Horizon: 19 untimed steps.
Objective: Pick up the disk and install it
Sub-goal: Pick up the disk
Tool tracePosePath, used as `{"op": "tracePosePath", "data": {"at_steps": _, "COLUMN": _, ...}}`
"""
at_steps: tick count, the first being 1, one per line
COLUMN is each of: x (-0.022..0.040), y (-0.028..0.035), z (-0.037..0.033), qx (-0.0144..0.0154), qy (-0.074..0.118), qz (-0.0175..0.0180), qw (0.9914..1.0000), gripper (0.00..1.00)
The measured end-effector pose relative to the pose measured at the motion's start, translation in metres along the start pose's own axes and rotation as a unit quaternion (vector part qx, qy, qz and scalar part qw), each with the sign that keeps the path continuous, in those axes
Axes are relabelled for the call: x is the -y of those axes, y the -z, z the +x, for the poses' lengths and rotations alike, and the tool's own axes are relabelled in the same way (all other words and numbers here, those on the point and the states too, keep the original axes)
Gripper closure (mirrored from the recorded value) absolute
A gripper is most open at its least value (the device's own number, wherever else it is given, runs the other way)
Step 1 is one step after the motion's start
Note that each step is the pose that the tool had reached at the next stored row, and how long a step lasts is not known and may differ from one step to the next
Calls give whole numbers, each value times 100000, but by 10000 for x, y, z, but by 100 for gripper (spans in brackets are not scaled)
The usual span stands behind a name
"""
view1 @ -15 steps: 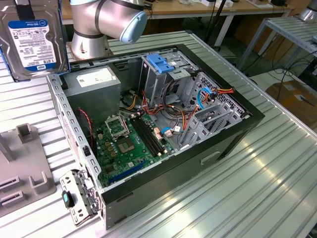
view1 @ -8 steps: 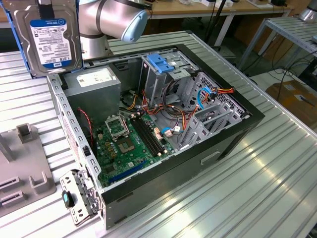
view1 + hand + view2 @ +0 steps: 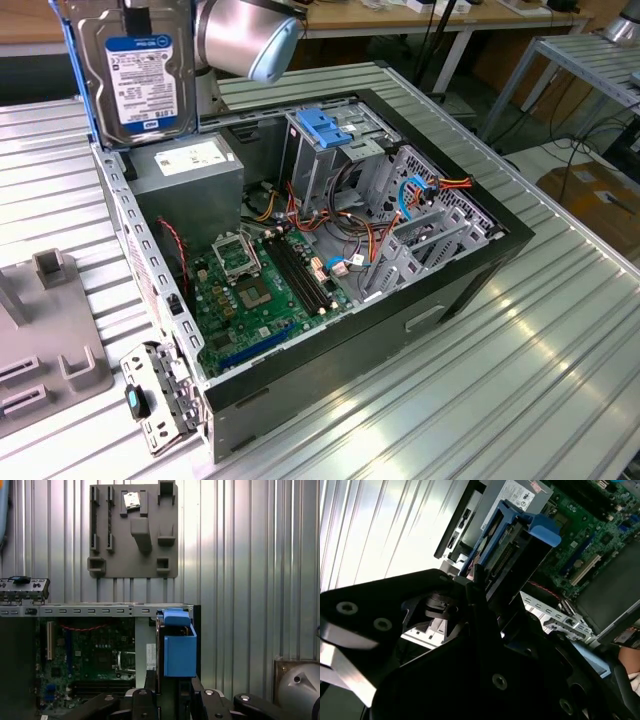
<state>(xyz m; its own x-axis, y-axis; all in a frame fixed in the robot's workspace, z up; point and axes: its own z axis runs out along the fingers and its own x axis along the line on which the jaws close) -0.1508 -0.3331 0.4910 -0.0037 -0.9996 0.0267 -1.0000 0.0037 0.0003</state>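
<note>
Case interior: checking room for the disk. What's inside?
Green motherboard, grey power supply, drive cage with blue latch, and cables. The cage covers whatever lies beneath it. Disk is held above the case.

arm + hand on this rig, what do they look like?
The arm joint is a brushed-silver cylinder with a pale blue end cap. The hand is matte black, built of angular plates and links fastened with silver screw heads, seen in both wrist views.

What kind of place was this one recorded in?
Most likely a robotics lab or workshop. An open computer case lies on a ribbed metal table, a workbench stands behind it, and the gripper holds the disk up.
</note>
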Motion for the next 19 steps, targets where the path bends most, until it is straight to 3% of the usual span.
{"op": "tracePosePath", "data": {"at_steps": 8, "x": 266, "y": 0, "z": -1, "qx": 3, "qy": -5, "qz": 4, "qw": 100000, "gripper": 65}}
{"op": "tracePosePath", "data": {"at_steps": 12, "x": 432, "y": 0, "z": -2, "qx": 1, "qy": 1, "qz": 1, "qw": 100000, "gripper": 65}}
{"op": "tracePosePath", "data": {"at_steps": 15, "x": 513, "y": 0, "z": -2, "qx": 1, "qy": -5, "qz": 2, "qw": 100000, "gripper": 65}}
{"op": "tracePosePath", "data": {"at_steps": 19, "x": 567, "y": 0, "z": -2, "qx": -2, "qy": -3, "qz": -1, "qw": 100000, "gripper": 65}}
